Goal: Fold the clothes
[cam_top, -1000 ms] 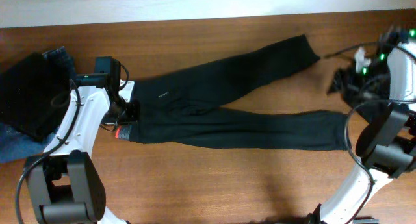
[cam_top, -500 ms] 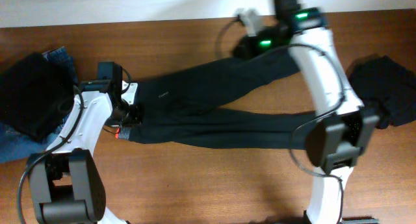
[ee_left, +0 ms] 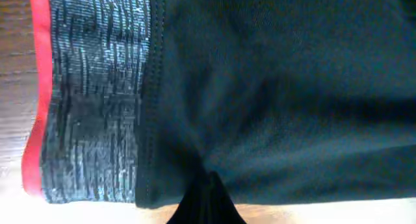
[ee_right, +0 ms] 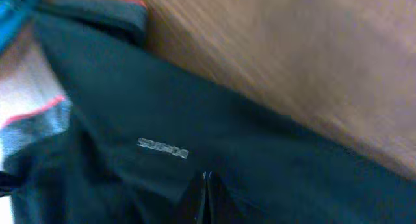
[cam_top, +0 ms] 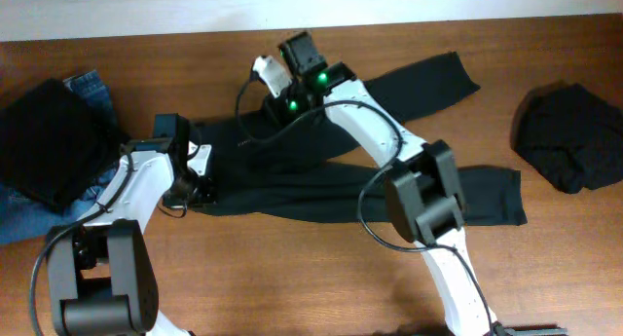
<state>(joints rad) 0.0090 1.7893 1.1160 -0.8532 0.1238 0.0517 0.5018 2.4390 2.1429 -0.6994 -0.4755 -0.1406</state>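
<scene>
Black trousers (cam_top: 311, 192) lie spread across the wooden table (cam_top: 292, 278), waist to the left and both legs running off to the right. The upper leg angles up toward the far edge and the lower one lies nearly straight. The left gripper (ee_left: 208, 201) is pinched tight on the trousers at the waist end. Creases in the cloth run into its closed tips, just beside the grey waistband (ee_left: 91, 107) and its red trim (ee_left: 40, 87). The right arm reaches across from the other side to the upper part of the seat. The right gripper (ee_right: 205, 188) has its jaws pressed together, with no gap showing, close over the black cloth near a small pale logo (ee_right: 162, 148). That view is blurred, so I cannot tell whether the tips touch the fabric. A crumpled dark garment (cam_top: 569, 136) sits well apart at the right end of the table. At the left end, another black piece (cam_top: 44, 141) rests on blue jeans (cam_top: 92, 86).
</scene>
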